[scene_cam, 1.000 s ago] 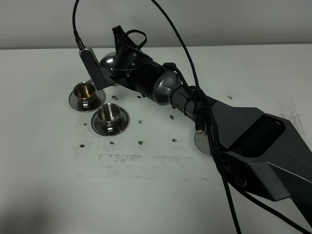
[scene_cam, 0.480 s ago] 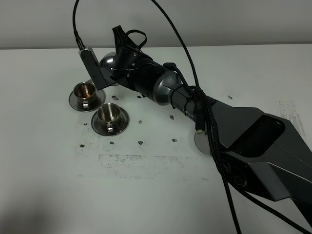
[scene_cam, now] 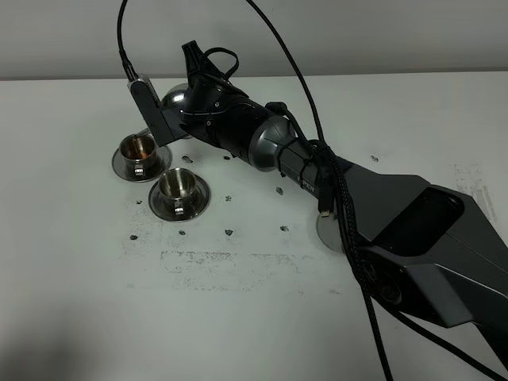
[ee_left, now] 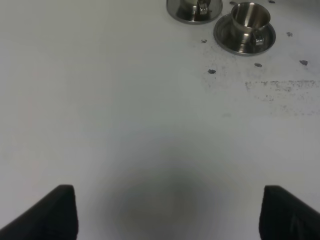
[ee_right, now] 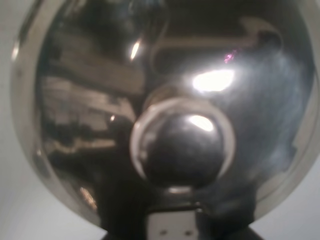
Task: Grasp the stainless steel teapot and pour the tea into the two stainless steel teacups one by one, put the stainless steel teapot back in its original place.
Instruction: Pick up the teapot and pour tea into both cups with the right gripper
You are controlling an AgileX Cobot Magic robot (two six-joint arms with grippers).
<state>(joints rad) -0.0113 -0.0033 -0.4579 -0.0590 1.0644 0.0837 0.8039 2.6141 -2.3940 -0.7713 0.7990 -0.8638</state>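
The stainless steel teapot [scene_cam: 175, 97] hangs tilted above the far left of the table, mostly hidden behind my right gripper [scene_cam: 198, 78], which is shut on its handle. Its knobbed lid [ee_right: 182, 149] fills the right wrist view. Just below it stand the two stainless steel teacups on their saucers. The far teacup [scene_cam: 140, 148] holds brownish tea, and the near teacup [scene_cam: 176, 186] looks bare inside. My left gripper [ee_left: 175, 215] stands open over bare table, well short of the near teacup [ee_left: 248, 19] and the far teacup [ee_left: 194, 6].
The right arm [scene_cam: 373, 214] stretches diagonally across the white table [scene_cam: 95, 302] from the lower right. A round steel saucer [scene_cam: 327, 231] peeks out from under it. Small dark specks [scene_cam: 228, 232] dot the table's middle.
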